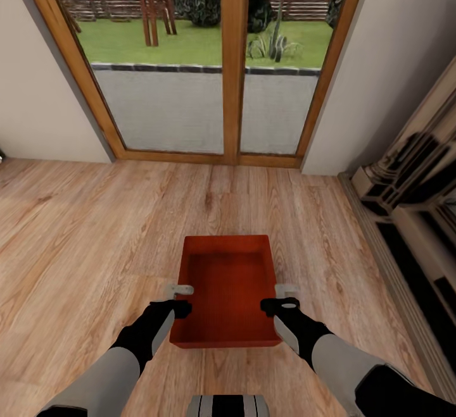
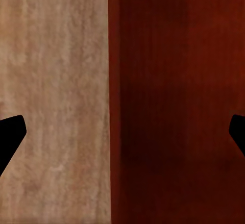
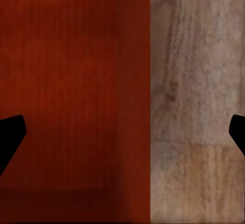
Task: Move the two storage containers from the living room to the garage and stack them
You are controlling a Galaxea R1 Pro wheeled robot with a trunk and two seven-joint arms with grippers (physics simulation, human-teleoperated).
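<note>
Robot body: a grey and black piece [image 1: 228, 405] sits at the near edge of the head view
Left claw [image 1: 180, 299]: its jaws are spread apart, one on each side of the bin's left wall
Right claw [image 1: 283, 298]: its jaws are spread apart too, one on each side of the bin's right wall
Storage container [image 1: 228, 290]: one orange-red open bin, between the two claws and over the wood floor; I cannot tell if it rests on the floor or is lifted
Wood floor [image 1: 95, 227]: light planks, all around the bin
Glass doors [image 1: 202, 56]: straight ahead, with a wood frame, grass and a fence outside
Fireplace: pale and carved, with dark openings, along the right wall
Left wrist view: the red bin wall [image 2: 173, 101] beside floor planks [image 2: 51, 101], with black fingertips [image 2: 9, 137] at both edges
Right wrist view: the red bin [image 3: 71, 91] beside floor planks [image 3: 199, 101], with black fingertips [image 3: 9, 137] at both edges
</note>
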